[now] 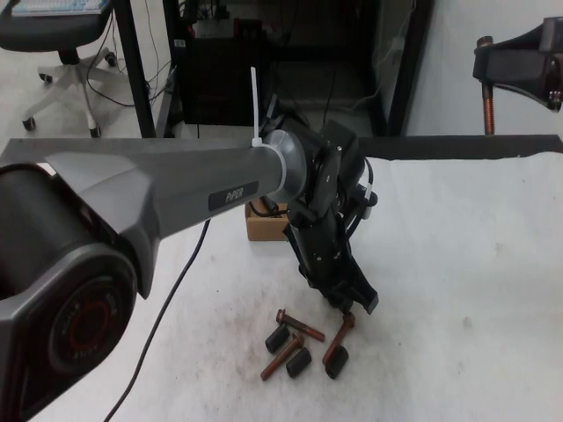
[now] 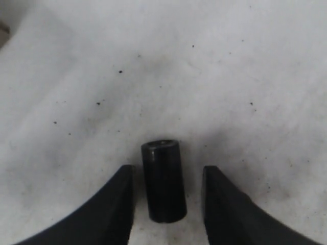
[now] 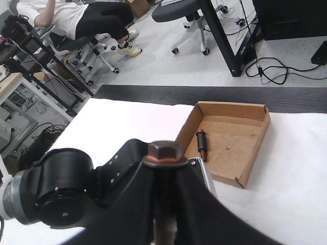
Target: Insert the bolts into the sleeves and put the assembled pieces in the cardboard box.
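Left tool (image 2: 168, 176) apart, straddling black sleeve (image 2: 163, 186) on tabletop (image 2: 230, 76). Right tool (image 3: 164, 191) clamped on bolt (image 3: 165, 153), held up. Cardboard box (image 3: 258, 109) holds what looks like one assembled piece (image 3: 202, 144).

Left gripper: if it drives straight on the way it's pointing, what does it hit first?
Most likely the black sleeve, centred ahead of the open left gripper, with the white bench right under it. How much gap remains before the sleeve is hard to judge.
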Robot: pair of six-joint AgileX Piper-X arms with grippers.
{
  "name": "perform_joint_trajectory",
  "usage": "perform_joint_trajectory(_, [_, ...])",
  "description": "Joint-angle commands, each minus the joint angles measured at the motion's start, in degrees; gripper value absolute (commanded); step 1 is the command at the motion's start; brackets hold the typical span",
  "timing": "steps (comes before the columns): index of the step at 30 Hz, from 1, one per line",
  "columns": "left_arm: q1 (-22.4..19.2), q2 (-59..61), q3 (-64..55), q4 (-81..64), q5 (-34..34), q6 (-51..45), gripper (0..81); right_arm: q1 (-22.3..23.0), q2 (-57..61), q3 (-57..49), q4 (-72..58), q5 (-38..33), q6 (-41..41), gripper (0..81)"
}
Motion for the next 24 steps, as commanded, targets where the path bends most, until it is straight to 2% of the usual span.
perform_joint_trajectory(1, [-0.12,0.87,-0.57,-0.89,-0.78,-0.1,39.8,-0.24,-0.58,-0.27,-0.1,-0.44,-0.81,0.9])
perform_joint_trajectory(22, [1.09,0.87,-0.57,2.03,-3.63,2.49,39.7,-0.24,-0.58,-0.27,0.8,-0.44,-1.56,0.9])
perform_joint_trajectory(24, [1.09,0.87,-0.57,2.03,-3.78,2.49,34.6,-0.24,-0.58,-0.27,0.8,-0.44,-1.56,0.9])
